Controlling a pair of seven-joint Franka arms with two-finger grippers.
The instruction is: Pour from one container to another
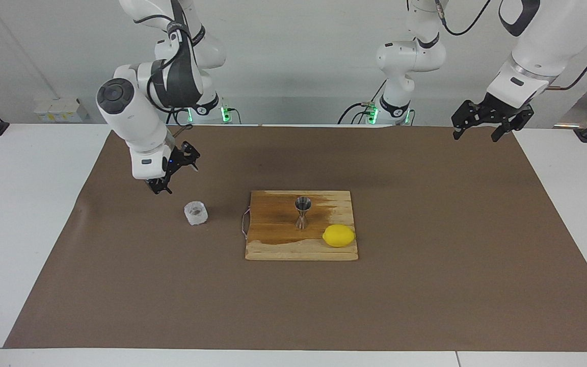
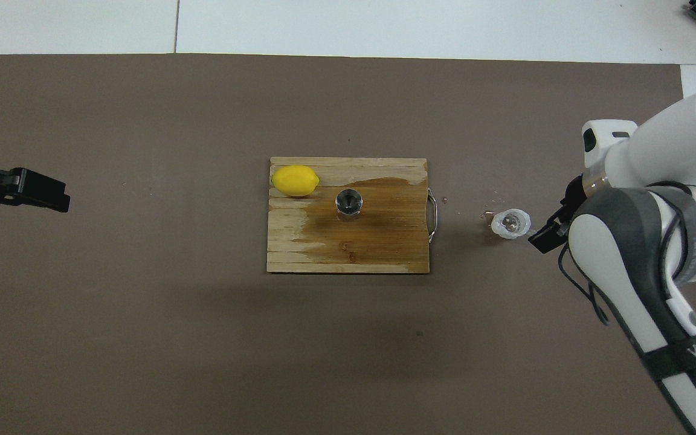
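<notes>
One camera sits high across the table [image 1: 28, 214], facing the robots; the other looks steeply down from their end. Both share the wooden board [image 1: 301, 239] mid-table.

Left hand [image 2: 40, 192] partly cut off by overhead view's edge

A white table [image 1: 28, 204] carries a brown mat [image 1: 426, 255], with a glass cup [image 1: 195, 213] beside a wooden board [image 1: 273, 250].

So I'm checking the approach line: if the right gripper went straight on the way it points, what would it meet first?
Probably the brown mat right beside the glass cup; the open right gripper points downward there, though depth is unclear.
</notes>
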